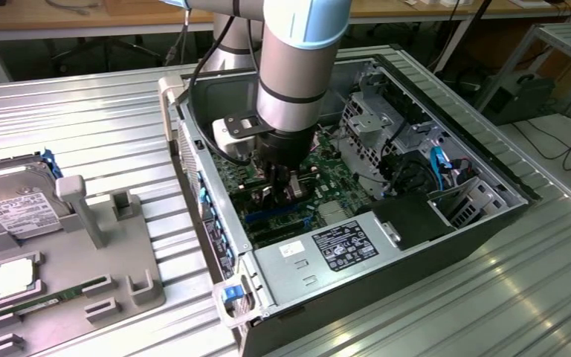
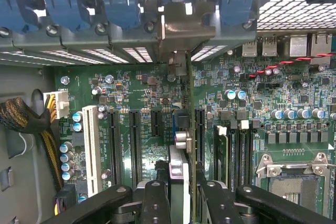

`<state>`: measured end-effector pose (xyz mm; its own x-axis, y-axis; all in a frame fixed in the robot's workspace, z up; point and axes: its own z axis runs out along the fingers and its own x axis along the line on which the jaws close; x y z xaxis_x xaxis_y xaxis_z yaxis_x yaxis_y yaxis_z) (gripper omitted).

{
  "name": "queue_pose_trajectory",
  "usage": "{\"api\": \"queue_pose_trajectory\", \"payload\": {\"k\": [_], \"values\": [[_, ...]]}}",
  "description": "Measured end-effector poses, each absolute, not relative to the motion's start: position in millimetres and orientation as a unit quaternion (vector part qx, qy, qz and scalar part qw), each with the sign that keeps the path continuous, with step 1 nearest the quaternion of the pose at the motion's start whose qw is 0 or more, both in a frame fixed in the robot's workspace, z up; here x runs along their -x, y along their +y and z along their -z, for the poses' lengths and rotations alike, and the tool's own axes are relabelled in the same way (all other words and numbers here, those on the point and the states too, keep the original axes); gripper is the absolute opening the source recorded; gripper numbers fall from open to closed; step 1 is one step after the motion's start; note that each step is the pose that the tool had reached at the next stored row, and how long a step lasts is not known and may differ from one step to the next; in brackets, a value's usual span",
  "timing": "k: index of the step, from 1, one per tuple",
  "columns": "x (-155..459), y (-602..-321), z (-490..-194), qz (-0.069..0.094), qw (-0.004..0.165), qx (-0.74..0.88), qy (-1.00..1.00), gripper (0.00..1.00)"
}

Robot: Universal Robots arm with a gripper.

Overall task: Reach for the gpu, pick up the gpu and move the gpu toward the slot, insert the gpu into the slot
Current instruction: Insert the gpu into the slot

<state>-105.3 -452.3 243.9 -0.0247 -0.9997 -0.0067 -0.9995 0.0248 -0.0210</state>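
My gripper is down inside the open computer case, over the green motherboard. It is shut on the gpu, a thin dark card seen edge-on between the two black fingers. The card's silver bracket stands at the case's rear wall, among the blue slot clips. A short bit of the blue slot shows right beside the card's lower edge; the card hides the rest. Whether the card is pressed fully into the slot I cannot tell.
Black expansion slots and a white one lie beside the card, and the processor socket is further off. A sleeved cable bundle hangs near the case wall. Outside the case, a grey fixture holds a hard drive and a memory stick.
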Motion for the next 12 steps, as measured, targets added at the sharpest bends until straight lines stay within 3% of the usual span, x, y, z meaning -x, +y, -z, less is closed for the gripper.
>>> {"api": "queue_pose_trajectory", "payload": {"k": [12], "values": [[105.3, -453.2, -243.9, 0.005, 0.01, 0.697, 0.717, 0.28]]}}
